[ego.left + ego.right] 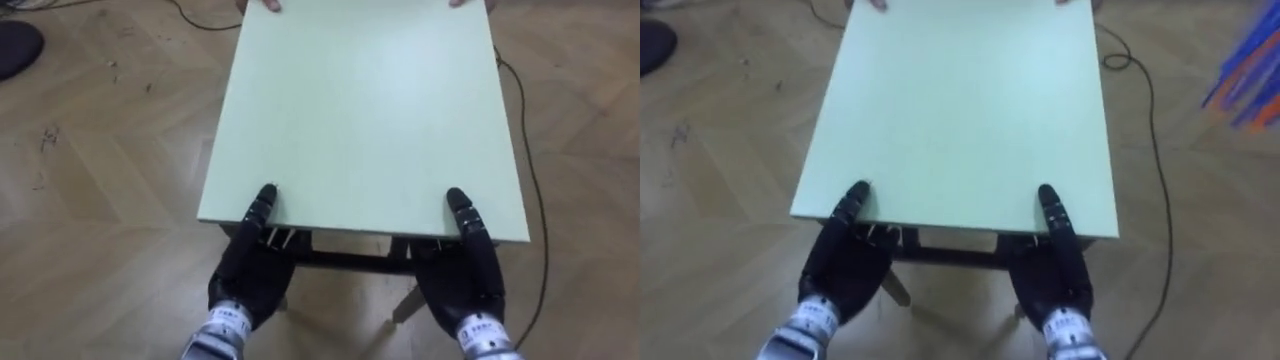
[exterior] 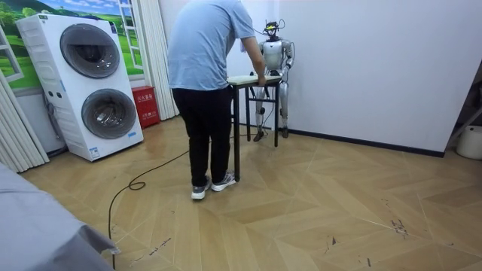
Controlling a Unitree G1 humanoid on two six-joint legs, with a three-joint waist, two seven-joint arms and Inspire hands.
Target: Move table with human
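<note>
At the table's (image 1: 360,110) 6 o'clock edge, the left hand (image 1: 250,275) and the right hand (image 1: 465,280) each grip the top, thumb above and fingers tucked under. A person (image 2: 203,45) holds the 12 o'clock edge, and bare floor (image 1: 100,180) lies open at 9 and 3 o'clock.

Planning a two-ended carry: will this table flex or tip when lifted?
Probably stiff: the table top looks flat on a dark frame. Likely tippy if left hand, right hand and the person lift unevenly, given tall thin legs.
</note>
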